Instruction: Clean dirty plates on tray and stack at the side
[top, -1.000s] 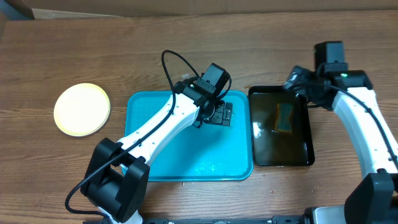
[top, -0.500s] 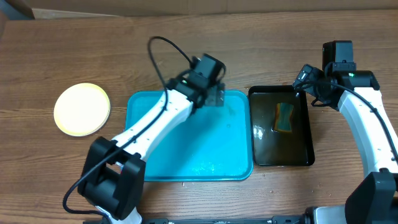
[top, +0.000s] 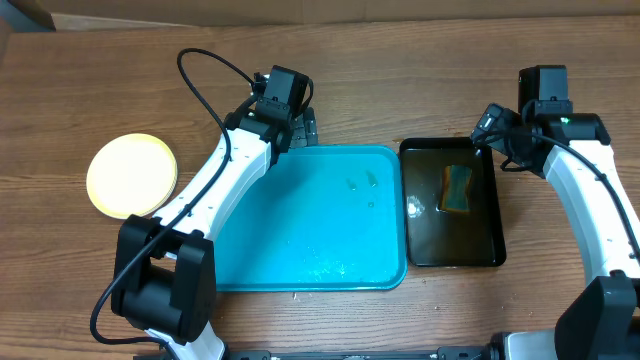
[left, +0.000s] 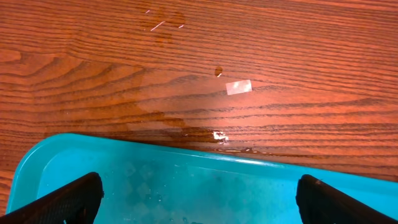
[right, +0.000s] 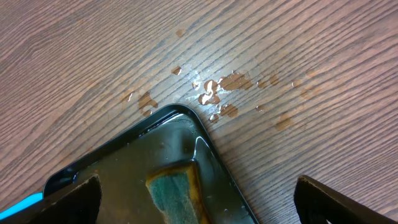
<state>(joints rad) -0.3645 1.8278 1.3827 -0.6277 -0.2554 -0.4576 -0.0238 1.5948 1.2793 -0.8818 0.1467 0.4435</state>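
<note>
The turquoise tray (top: 300, 240) lies mid-table with only water drops on its floor. Its back rim (left: 186, 155) shows in the left wrist view. A pale yellow plate (top: 132, 176) rests on the wood left of the tray; no smear shows on it. My left gripper (top: 303, 130) hangs over the tray's back edge, open and empty (left: 199, 211). My right gripper (top: 487, 140) is open and empty (right: 199, 208) over the back right corner of the black tray (top: 485, 250).
A green and yellow sponge (top: 458, 188) lies in shallow water in the black tray, also seen in the right wrist view (right: 177, 193). Water drops (right: 217, 93) dot the wood behind that tray's corner. A wet patch (left: 161, 115) darkens the table behind the turquoise tray.
My left arm has swung left and back, from above the tray's back right part to its back edge. The right arm shifted slightly right, then held still.
</note>
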